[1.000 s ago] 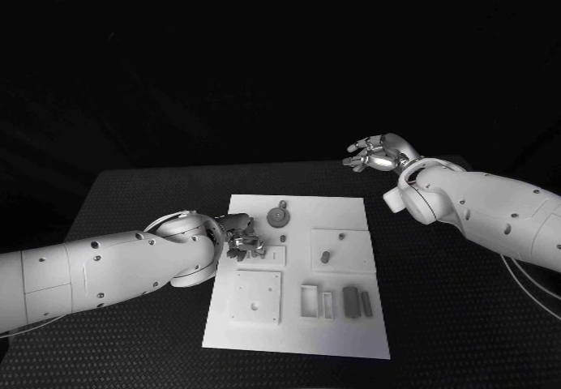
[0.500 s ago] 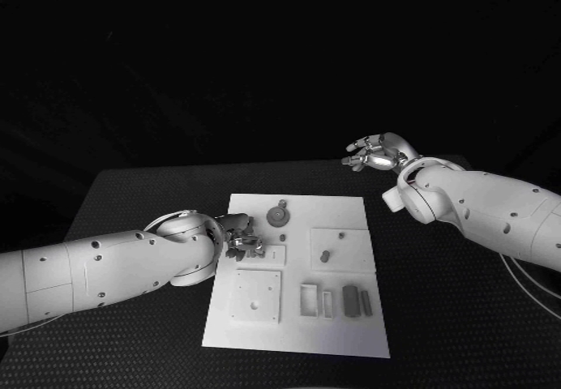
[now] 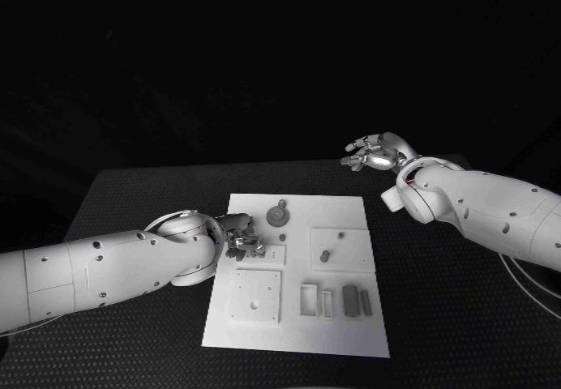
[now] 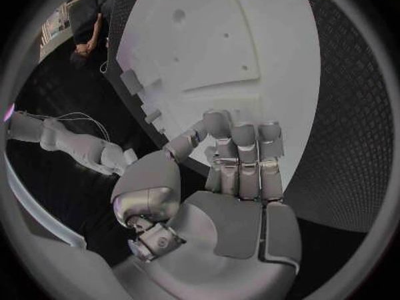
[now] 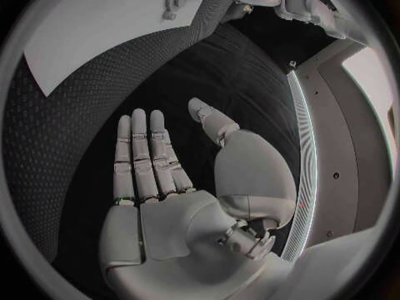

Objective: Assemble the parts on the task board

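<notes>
Task board (image 3: 298, 275), left hand (image 3: 240, 237) perhaps touching edge

Your left hand (image 3: 240, 240) sits over left edge of task board (image 3: 351, 212), its arm blocking approach from that side. Gear-shaped part (image 3: 278, 215) just beyond hand crowds far-left area. Upright parts (image 3: 349, 300) and open frame (image 3: 309, 300) stand close together near front right: tight passage between. Your right hand (image 3: 374, 154) hangs fingers apart, well clear beyond board's far right corner. Bare table (image 3: 444, 308) right of board gives open approach.
</notes>
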Motion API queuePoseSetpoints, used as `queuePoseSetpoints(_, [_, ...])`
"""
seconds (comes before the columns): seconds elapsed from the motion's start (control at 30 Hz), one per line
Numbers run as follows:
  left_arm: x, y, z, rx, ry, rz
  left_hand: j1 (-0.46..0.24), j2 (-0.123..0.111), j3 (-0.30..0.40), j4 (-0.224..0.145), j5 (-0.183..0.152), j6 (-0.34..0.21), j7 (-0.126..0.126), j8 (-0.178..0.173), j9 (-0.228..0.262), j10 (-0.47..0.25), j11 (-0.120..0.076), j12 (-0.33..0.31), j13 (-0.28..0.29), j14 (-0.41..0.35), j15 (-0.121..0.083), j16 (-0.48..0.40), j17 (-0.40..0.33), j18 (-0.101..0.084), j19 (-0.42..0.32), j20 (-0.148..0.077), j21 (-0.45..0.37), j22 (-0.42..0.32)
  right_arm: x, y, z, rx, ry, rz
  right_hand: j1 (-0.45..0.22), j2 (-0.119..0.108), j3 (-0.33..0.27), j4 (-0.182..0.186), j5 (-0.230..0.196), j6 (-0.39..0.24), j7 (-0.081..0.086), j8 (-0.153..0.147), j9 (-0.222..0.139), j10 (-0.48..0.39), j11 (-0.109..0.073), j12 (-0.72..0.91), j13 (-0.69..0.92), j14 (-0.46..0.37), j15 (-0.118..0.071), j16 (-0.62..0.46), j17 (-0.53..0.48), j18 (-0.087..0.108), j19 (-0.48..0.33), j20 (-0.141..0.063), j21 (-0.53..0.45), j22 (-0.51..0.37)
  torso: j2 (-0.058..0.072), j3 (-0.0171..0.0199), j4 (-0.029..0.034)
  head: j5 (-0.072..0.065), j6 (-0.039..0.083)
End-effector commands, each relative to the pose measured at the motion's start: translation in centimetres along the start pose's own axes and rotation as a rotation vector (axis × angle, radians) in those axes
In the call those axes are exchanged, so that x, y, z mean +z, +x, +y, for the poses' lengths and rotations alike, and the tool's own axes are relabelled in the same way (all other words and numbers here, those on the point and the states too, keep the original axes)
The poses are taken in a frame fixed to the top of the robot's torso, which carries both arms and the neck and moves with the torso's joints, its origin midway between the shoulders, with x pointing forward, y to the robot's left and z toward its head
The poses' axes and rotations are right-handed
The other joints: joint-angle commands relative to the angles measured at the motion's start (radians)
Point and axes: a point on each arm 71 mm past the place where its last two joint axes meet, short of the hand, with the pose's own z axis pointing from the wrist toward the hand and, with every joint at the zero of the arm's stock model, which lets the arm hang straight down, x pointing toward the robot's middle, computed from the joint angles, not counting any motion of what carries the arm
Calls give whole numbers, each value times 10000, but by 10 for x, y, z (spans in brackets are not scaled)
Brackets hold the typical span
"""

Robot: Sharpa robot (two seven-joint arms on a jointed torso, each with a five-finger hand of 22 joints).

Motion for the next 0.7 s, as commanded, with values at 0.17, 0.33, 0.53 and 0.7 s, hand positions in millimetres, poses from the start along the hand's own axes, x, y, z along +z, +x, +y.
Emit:
queuePoseSetpoints(0.17, [0,2,-3,128,54,-1,-26,121,82,-1,-44,874,-685,4,0,-124,-108,72,-24,-30,-49,43,-24,-53,71,-1098,47,184,0,2,2,-31,-132,149,-12,86,-76,19,70,133,161,48,-19,-1151,763,-23,-26,-33,54,-51,21,-98,-80,-15,-70,21,-5,1,7,-11,-4])
queuePoseSetpoints(0.33, [1,2,-2,136,38,-47,-32,136,86,0,-54,875,-686,2,3,-127,-108,77,-29,-31,-49,48,-30,-54,71,-1098,48,183,0,2,2,-30,-133,153,-17,88,-82,23,79,133,161,50,-22,-1150,763,-21,-37,-35,55,-57,24,-99,-81,-15,-78,24,-1,1,4,-16,0])
queuePoseSetpoints(0.53, [1,2,-4,170,76,-36,-51,155,89,0,-85,876,-686,-2,7,-133,-109,87,-38,-34,-49,56,-42,-56,71,-1098,50,182,0,3,2,-25,-136,161,-25,91,-90,29,89,134,162,52,-27,-1151,764,-19,-50,-38,58,-64,28,-100,-83,-14,-88,29,-1,2,5,-20,-11])
queuePoseSetpoints(0.7, [1,2,-4,207,65,-19,-55,157,91,0,-96,876,-687,-4,9,-135,-109,90,-41,-36,-50,59,-46,-57,71,-1098,50,182,0,3,2,-22,-139,166,-30,93,-95,33,96,134,163,53,-30,-1152,765,-18,-59,-39,58,-69,31,-100,-83,-14,-95,32,-2,3,4,-21,-6])
